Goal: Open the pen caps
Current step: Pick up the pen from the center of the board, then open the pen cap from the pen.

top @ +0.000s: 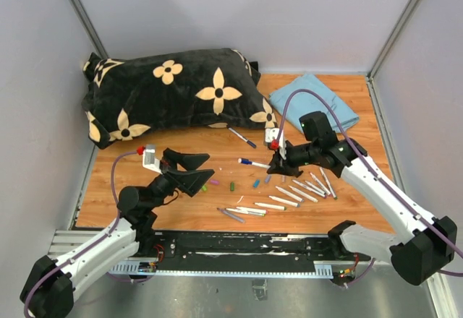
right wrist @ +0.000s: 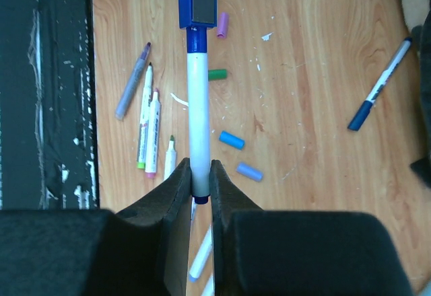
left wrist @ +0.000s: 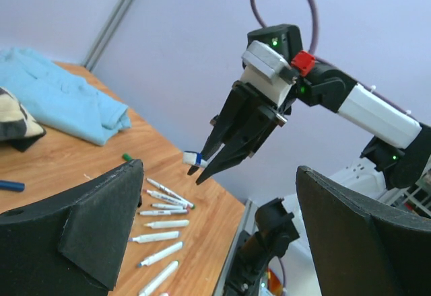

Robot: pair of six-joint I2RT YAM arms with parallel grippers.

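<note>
Loose pen caps (top: 231,186) and bare pens (top: 286,201) dot the counter (top: 340,213); the right end effector (right wrist: 200,168) pinches a pen (right wrist: 198,114) whose blue cap (right wrist: 195,40) is still on, while the left end effector (top: 210,166) gapes empty

Bright, even overhead light, soft shadows, sharp focus, little glare

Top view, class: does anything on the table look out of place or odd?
One pen lies alone beside the pillow, its blue cap still on, while the other pens lie uncapped in a cluster. Loose caps lie scattered nearby.
</note>
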